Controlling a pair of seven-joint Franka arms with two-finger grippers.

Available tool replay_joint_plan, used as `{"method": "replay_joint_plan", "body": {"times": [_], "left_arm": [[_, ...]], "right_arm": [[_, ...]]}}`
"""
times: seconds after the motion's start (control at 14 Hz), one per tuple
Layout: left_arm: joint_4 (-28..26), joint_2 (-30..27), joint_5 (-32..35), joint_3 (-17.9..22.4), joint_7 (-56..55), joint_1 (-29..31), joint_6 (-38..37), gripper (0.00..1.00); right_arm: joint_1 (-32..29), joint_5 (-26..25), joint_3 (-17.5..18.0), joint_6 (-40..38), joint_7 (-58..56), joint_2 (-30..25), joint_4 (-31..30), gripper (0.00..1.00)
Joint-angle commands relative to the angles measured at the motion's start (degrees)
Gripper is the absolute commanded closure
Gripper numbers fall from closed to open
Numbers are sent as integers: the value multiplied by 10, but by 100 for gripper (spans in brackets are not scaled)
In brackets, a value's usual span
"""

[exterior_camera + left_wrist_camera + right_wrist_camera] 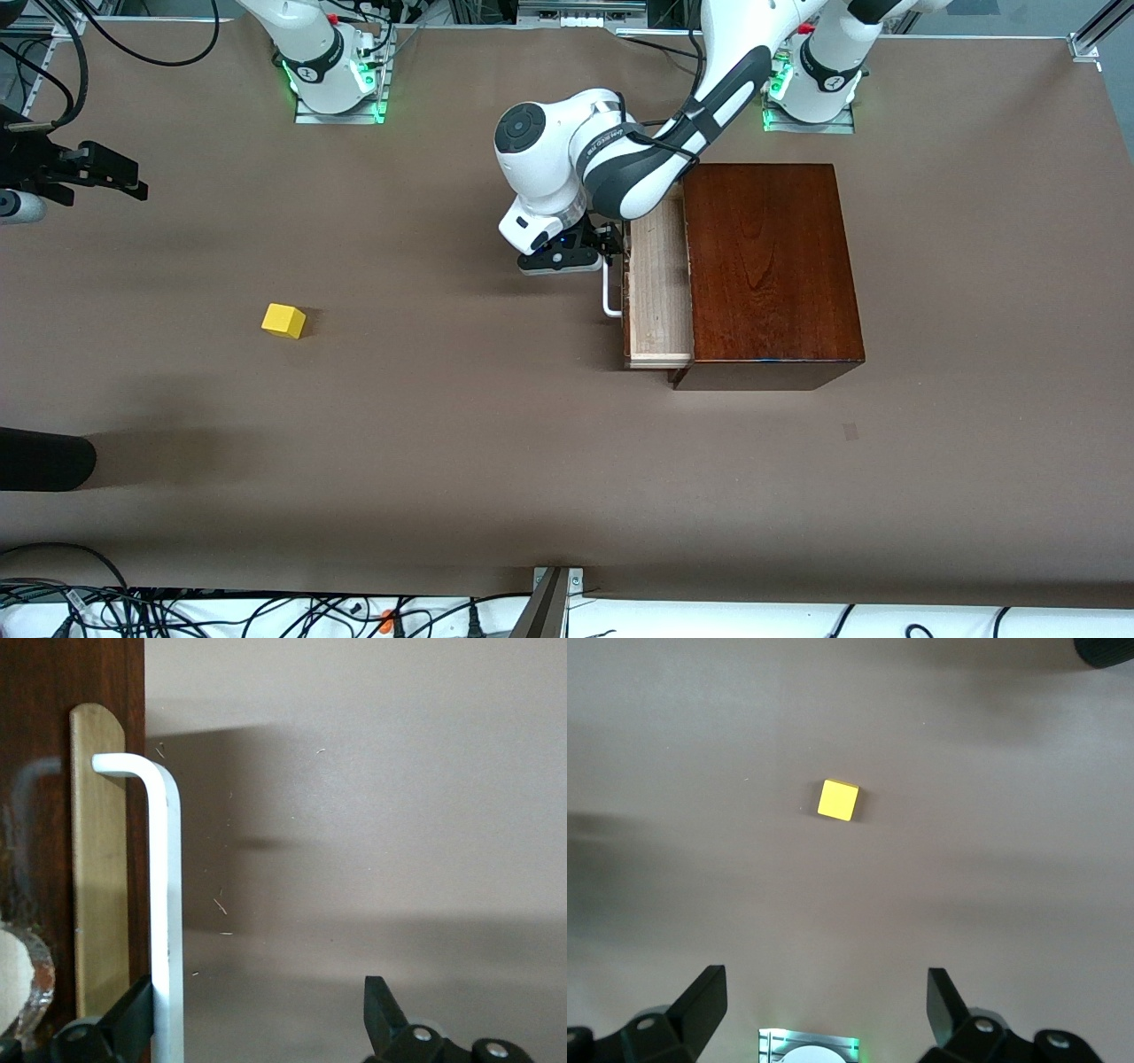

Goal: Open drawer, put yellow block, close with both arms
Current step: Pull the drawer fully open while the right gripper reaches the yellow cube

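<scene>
The drawer [657, 283] stands partly pulled out of the dark reddish-brown box [771, 266], with its pale wooden tray showing. My left gripper [605, 252] is at the drawer's white bar handle [609, 297]. In the left wrist view the handle [166, 904] lies between the fingers of the left gripper [260, 992], close against one finger [133, 1010], and the jaws are open wide. The yellow block [283, 321] lies alone on the table toward the right arm's end. My right gripper [824, 979] hangs open high over the table, with the yellow block [838, 800] below it.
The brown table mat [496, 461] spreads around the box and block. A dark rounded object [44, 459] juts in at the right arm's end, nearer the camera than the block. Cables [177, 611] run along the front edge. The arm bases [337, 89] stand at the back.
</scene>
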Motion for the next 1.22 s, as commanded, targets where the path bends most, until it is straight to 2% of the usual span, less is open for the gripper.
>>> {"method": "replay_joint_plan", "body": {"times": [0.0, 0.93, 1.15], "left_arm": [[74, 47, -22, -5, -9, -25, 14, 0], [111, 68, -22, -6, -18, -42, 47, 0], [120, 57, -26, -8, -16, -42, 44, 0]], "right_arm": [[2, 1, 0, 5, 7, -4, -5, 0], [2, 1, -1, 13, 7, 0, -4, 0], [1, -5, -3, 22, -4, 28, 8, 0]]}}
